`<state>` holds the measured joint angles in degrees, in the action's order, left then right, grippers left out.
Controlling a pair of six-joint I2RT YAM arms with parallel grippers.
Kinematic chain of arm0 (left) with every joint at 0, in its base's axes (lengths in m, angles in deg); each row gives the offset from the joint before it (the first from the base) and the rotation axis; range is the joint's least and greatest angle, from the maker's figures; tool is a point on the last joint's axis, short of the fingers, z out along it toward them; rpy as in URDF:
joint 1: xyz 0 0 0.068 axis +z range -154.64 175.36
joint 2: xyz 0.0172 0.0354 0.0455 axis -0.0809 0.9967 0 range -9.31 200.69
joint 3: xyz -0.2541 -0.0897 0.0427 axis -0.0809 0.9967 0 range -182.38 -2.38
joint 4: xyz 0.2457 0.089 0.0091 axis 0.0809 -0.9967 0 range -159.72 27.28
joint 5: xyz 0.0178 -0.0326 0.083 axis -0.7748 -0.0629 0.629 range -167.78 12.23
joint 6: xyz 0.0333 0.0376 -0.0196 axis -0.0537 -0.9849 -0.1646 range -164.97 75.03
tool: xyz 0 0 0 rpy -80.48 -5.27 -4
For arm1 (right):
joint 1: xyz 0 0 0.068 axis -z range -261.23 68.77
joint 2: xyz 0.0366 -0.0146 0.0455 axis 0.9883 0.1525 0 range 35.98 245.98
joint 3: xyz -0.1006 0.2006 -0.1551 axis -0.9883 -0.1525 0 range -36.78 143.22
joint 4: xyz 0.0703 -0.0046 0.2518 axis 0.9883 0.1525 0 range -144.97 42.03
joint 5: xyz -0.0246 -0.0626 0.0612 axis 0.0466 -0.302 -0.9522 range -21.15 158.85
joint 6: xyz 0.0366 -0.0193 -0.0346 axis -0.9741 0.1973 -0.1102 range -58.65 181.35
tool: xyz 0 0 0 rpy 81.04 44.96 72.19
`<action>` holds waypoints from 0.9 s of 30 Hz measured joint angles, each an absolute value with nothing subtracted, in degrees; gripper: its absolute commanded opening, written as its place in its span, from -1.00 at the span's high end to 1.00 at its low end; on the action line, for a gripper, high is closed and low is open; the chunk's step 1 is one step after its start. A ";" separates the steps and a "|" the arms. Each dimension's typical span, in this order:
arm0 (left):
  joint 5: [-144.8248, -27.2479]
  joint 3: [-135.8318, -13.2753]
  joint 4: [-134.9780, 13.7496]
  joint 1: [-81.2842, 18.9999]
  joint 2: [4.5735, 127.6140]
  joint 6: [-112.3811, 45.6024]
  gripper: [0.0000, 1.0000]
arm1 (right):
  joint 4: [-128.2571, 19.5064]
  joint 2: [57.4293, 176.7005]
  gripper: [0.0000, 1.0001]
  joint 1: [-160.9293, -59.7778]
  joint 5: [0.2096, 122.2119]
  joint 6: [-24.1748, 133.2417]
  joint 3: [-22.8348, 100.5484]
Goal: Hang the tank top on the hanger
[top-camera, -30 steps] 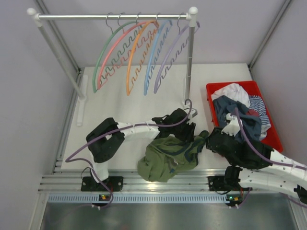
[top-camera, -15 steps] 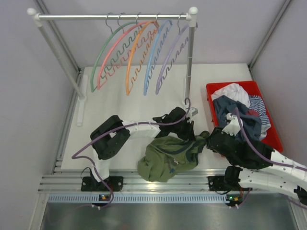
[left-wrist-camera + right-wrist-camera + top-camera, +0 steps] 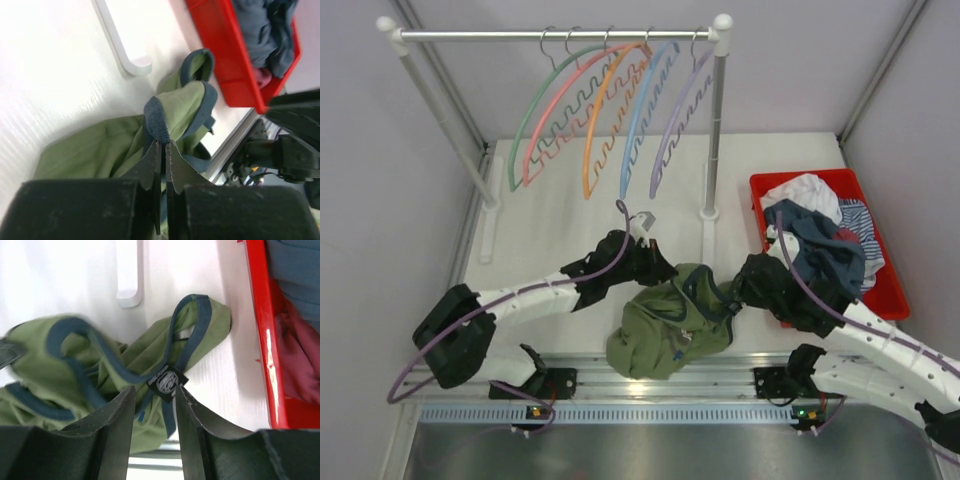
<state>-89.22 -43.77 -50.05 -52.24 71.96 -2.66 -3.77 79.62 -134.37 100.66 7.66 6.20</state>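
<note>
The olive-green tank top (image 3: 665, 325) lies crumpled at the near edge of the table, its navy trim looping upward (image 3: 160, 120). My left gripper (image 3: 663, 272) (image 3: 162, 142) is shut on a fold of that navy trim and lifts it a little. My right gripper (image 3: 740, 290) (image 3: 155, 388) is at the shirt's right side. It stands open, with the neck trim and a black label (image 3: 167, 382) lying between its fingertips. The green hanger (image 3: 520, 130) hangs leftmost on the rail, far from both grippers.
Pink, orange (image 3: 592, 120), blue and purple hangers hang beside the green one. The rack's right post (image 3: 717, 120) and its white foot (image 3: 120, 45) (image 3: 128, 270) stand just behind the shirt. A red bin (image 3: 775, 185) of clothes sits at the right.
My left gripper closed on the navy trim and pulled it left and back as the arm stretched out low. My right gripper moved slightly left and its jaws kept their spacing.
</note>
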 measured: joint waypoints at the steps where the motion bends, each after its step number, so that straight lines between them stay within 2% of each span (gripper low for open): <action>1: -88.06 -42.83 -49.99 -52.37 69.73 -2.25 1.00 | -5.87 80.52 0.25 -132.08 98.50 9.03 5.42; 5: -83.56 -38.98 -50.55 -52.43 62.78 -1.03 1.00 | -13.85 85.96 0.28 -121.65 90.02 14.28 2.55; 9: -80.82 -37.98 -52.92 -52.39 59.90 -0.87 1.00 | -19.46 93.24 0.11 -116.54 85.65 17.99 2.31; 15: -78.75 -37.98 -55.84 -52.39 58.76 -1.18 1.00 | -21.98 98.64 0.05 -115.53 85.17 20.95 2.44; 27: -76.58 -37.98 -58.40 -52.37 55.64 -1.40 1.00 | -21.10 100.01 -0.07 -115.18 89.34 21.80 2.44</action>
<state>-76.58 -37.98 -58.40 -52.37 55.64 -1.40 -21.10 100.01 -115.18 89.34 21.80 2.44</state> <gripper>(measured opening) 0.033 0.526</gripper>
